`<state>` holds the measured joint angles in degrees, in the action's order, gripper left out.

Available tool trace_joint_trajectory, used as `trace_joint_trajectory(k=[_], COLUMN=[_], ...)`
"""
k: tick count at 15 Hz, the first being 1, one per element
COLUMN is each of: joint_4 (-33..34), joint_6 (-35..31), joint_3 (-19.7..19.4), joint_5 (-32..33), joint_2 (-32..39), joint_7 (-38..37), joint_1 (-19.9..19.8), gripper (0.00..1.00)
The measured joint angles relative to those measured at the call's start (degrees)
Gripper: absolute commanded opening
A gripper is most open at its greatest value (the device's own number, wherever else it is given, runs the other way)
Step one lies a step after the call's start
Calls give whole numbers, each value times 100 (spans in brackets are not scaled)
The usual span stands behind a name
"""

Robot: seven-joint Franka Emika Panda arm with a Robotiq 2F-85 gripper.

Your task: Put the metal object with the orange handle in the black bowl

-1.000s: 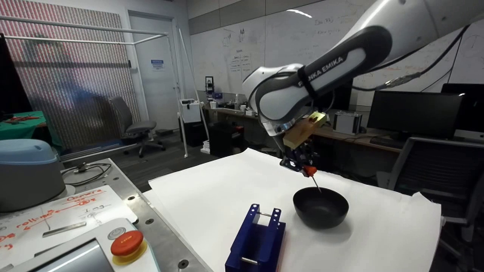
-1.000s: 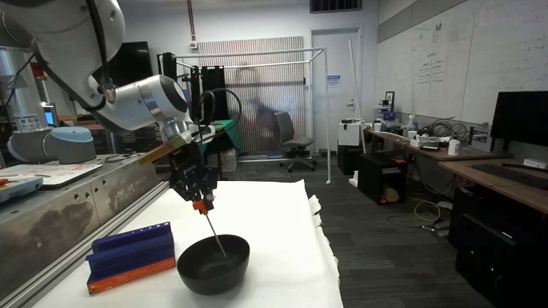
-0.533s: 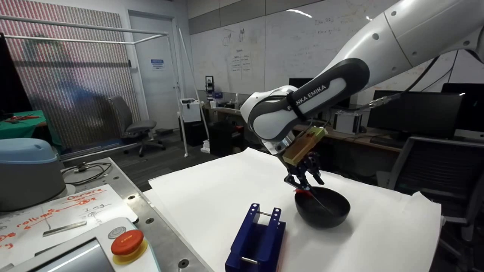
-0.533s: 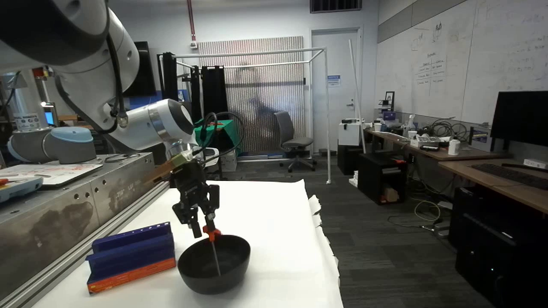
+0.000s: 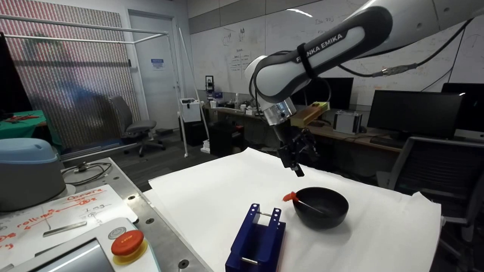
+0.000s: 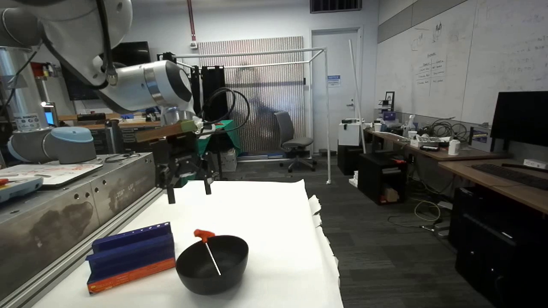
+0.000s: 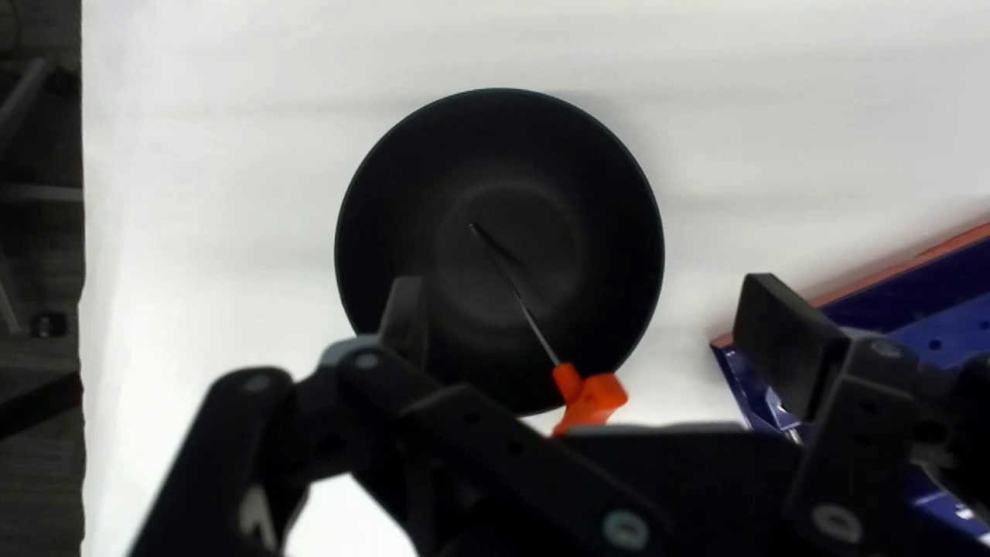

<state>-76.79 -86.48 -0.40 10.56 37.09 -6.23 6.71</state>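
The metal object with the orange handle leans in the black bowl. Its thin shaft slants down to the bowl's floor, and its handle pokes out past the rim in both exterior views. My gripper hangs above and behind the bowl, spread wide, holding nothing and apart from the tool. From the wrist view, the fingers stand far apart; the bowl lies below, and part of the orange handle is hidden behind the gripper's body.
A blue block with an orange base stands close beside the bowl on the white paper. A metal bench runs along one side of the table. A wooden piece is fixed near the gripper.
The gripper was shut on the orange handle above the bowl, lowered and opened, letting it go. It has since risen away, and the tool has tipped to rest against the rim.
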Motion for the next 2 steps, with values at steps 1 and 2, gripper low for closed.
trace_joint_trajectory(k=[1, 2], joint_4=[-109, -230], joint_6=[-49, -99], joint_3=[48, 95], joint_5=[-94, -239], joint_2=[-199, -394], joint_7=[245, 455], joint_1=[-88, -187], gripper=[100, 100])
